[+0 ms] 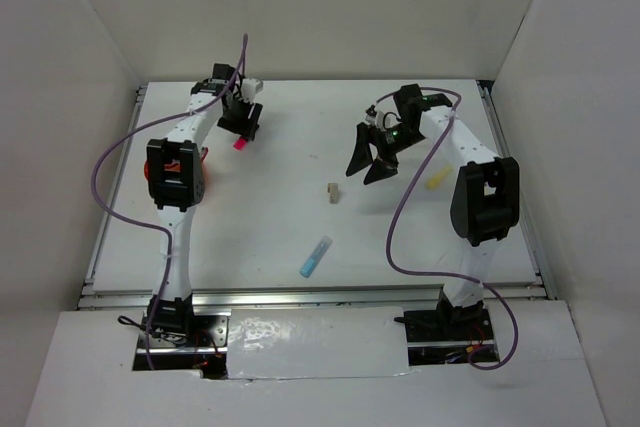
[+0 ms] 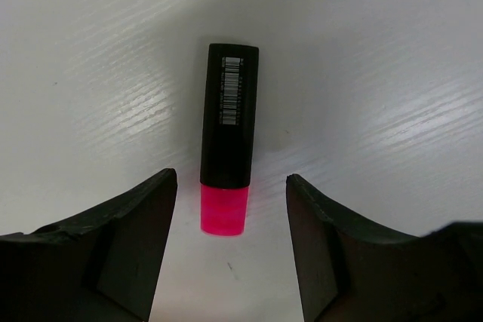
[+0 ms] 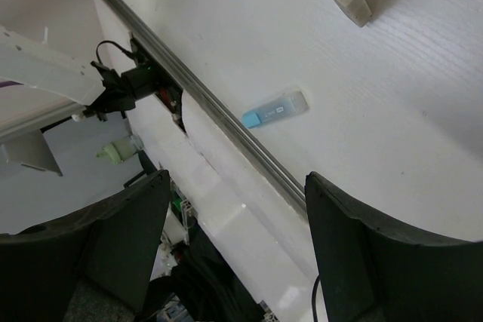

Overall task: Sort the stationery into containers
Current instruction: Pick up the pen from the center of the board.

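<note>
While the right pincer (image 3: 238,186) gapes empty, the left pincer (image 2: 230,180) gapes over the highlighter (image 2: 230,122).

The left arm (image 1: 178,179) hides most of the orange cup (image 1: 150,175)

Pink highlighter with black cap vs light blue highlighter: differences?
Colour: the pink highlighter with black cap is mostly black cap with a barcode label; the light blue highlighter is blue at one end, pale grey at the other.
Place: the pink one lies back left, between the fingers of the open left gripper; the blue one lies near the front edge, no gripper over it.
Shared: both stubby, flat on the white table, ungripped.
</note>
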Tool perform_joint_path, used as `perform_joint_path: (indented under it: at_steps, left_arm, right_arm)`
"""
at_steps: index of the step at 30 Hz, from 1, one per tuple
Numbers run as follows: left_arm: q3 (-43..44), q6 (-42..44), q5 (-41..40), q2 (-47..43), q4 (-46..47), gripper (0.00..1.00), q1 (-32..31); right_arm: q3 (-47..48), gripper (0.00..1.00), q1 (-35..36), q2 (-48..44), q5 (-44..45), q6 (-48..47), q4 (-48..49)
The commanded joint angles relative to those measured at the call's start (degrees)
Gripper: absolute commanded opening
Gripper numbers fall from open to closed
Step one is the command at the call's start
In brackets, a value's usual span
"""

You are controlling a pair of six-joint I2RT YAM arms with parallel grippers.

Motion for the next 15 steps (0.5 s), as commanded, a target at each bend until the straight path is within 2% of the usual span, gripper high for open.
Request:
perform_joint_path:
  at_steps: [1,8,15]
  left_arm:
    - [-0.45,0.35,0.52,0.47,-0.86,0.71,0.62]
    - [-2.91,1.67,1.66,-0.14,-2.35,0.65,0.88]
    - [-9.67,2.64,0.26,-3.13,-1.03,0.53,-0.34]
  right_arm:
    - [1.32,0.78,-0.32,-0.91,-1.41,-0.78,0.80]
    - [1.23,0.78,-0.32,-1.26,-1.32,-0.87,0.89]
    - [1.84,0.77,0.12,-1.52,-1.76,-1.39,0.45]
